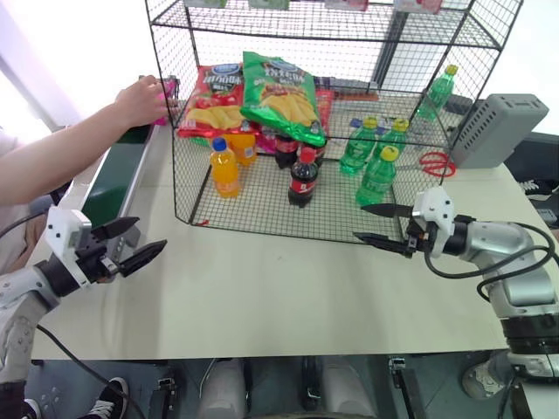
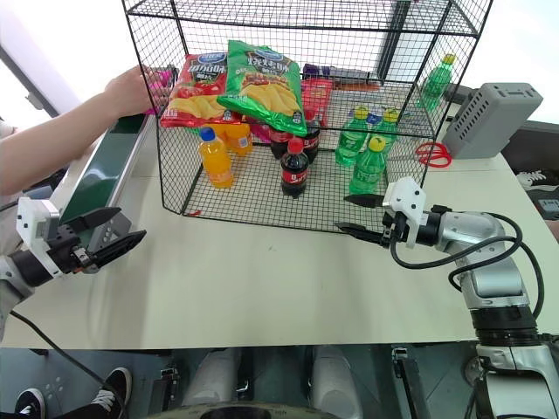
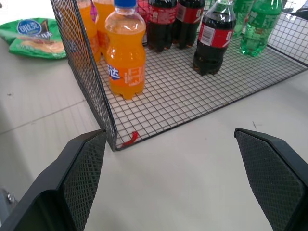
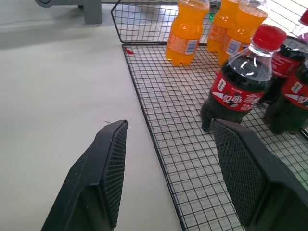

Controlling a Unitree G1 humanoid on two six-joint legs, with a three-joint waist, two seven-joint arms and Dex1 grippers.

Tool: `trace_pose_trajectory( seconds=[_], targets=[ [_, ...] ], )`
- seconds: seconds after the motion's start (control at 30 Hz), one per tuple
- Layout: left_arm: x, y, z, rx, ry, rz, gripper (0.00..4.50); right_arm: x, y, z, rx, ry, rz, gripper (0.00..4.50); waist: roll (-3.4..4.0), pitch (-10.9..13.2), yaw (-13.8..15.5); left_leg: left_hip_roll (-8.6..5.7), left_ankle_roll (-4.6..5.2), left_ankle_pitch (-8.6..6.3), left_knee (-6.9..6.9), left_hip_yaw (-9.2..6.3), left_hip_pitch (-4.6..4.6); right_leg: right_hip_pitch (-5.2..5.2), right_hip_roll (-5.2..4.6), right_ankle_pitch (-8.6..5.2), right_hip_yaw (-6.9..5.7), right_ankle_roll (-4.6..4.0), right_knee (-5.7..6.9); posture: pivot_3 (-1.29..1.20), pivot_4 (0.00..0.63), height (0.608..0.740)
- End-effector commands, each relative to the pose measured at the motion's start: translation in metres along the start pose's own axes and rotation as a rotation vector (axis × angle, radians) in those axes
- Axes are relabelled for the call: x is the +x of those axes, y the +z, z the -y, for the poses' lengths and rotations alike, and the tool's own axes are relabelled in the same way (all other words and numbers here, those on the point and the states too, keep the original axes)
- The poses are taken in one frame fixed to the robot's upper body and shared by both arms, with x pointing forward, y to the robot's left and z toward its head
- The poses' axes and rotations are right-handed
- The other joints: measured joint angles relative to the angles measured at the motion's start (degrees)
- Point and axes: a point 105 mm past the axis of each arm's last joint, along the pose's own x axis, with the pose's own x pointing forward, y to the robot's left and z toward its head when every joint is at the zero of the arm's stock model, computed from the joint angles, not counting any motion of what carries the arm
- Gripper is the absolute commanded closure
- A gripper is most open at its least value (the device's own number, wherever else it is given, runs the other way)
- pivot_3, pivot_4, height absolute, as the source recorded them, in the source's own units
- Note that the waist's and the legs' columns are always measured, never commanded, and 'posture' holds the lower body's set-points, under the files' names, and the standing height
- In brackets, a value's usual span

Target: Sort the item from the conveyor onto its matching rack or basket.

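Both grippers hang empty over the table [image 1: 279, 305]. Left gripper [image 1: 131, 249] has its jaws spread wide; right gripper [image 1: 380, 225] has its jaws parted, with nothing between them, just in front of the rack [image 1: 262, 223].

Beyond them, on the rack's floor, stand orange bottles [image 1: 224, 168], cola bottles [image 1: 302, 179] and green bottles [image 1: 377, 175]. A red bag [image 1: 214, 100] and a green bag [image 1: 281, 94] lie on the wire shelf above the bottles at the back.

Farthest off, at the rack's left rear corner, a person's hand [image 1: 140, 100] covers the pink bag [image 1: 164, 89]; just a magenta sliver shows, at the far end of the conveyor [image 1: 118, 179]. I cannot tell whether it lies on the belt yet.

Handling, as I judge it: an air-filled chip bag is light, soft and slick, and its contents crush easily. Best to pinch it along a sealed edge or a flat corner, gently, rather than squeeze the puffed middle.

Head views take in the hand, the belt and both arms. Left wrist view adds another green bag [image 3: 33, 36] lying on the table outside the rack. Right wrist view gives the cola bottles close up and the rack's front edge below the fingers.
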Motion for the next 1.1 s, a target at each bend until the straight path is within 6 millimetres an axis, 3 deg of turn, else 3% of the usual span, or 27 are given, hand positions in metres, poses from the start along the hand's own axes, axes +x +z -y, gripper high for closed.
trace_pose_trajectory(
  seconds=[0.03, 0.27, 0.4, 0.43, 0.6, 0.8, 1.1],
  targets=[
    [-0.010, 0.012, -0.005, 0.069, 0.048, 0.032, 0.00, 0.004, 0.019, -0.003, -0.033, 0.036, 0.048, 1.65, 0.00, 0.00, -0.01, 0.00, 0.00, 0.00, 0.00, 0.00, 0.00, 0.00, 0.00, 0.00, 0.00, 0.00, 0.00, 0.00, 0.150, 0.740],
    [-0.025, 0.017, -0.010, 0.156, 0.133, 0.042, 0.00, 0.021, 0.031, -0.023, 0.049, 0.121, 0.133, 1.65, 0.00, 0.00, -0.02, 0.01, 0.00, 0.00, 0.00, 0.00, 0.00, 0.00, 0.00, 0.00, -0.01, 0.00, -0.01, 0.00, 0.150, 0.740],
    [-0.037, 0.017, -0.015, 0.270, 0.180, 0.002, 0.00, 0.035, 0.038, -0.031, 0.110, 0.156, 0.185, 0.25, 0.00, 0.00, -0.05, 0.02, 0.00, 0.00, 0.00, 0.00, 0.00, 0.00, -0.01, 0.00, 0.00, -0.01, 0.00, 0.00, 0.150, 0.740],
    [-0.040, 0.017, -0.015, 0.306, 0.186, -0.010, 0.00, 0.039, 0.039, -0.033, 0.112, 0.161, 0.193, 0.09, 0.00, 0.00, -0.05, 0.01, 0.00, 0.00, 0.00, 0.01, 0.00, 0.00, -0.02, 0.00, 0.00, -0.01, -0.01, 0.00, 0.150, 0.740],
    [-0.058, 0.021, -0.022, 0.518, 0.248, -0.061, 0.00, 0.055, 0.048, -0.045, 0.140, 0.227, 0.228, 0.09, 0.00, 0.00, 0.00, 0.02, 0.00, 0.00, 0.00, 0.00, -0.01, -0.01, -0.01, -0.01, -0.02, -0.02, -0.01, 0.00, 0.150, 0.740],
    [-0.082, -0.001, -0.034, 0.801, 0.272, -0.262, 0.00, 0.072, 0.056, -0.058, 0.150, 0.278, 0.264, 0.09, 0.01, -0.01, -0.11, 0.02, 0.01, -0.01, -0.03, 0.02, -0.01, -0.05, -0.01, -0.01, -0.02, -0.03, -0.01, 0.00, 0.150, 0.740],
    [-0.113, -0.007, -0.057, 1.080, 0.350, -0.413, 0.00, 0.077, 0.056, -0.048, 0.117, 0.267, 0.262, 0.09, 0.00, -0.02, 0.00, 0.05, 0.01, -0.02, -0.04, 0.06, -0.05, -0.09, -0.04, -0.01, -0.04, -0.03, -0.03, 0.00, 0.150, 0.740]
  ],
)
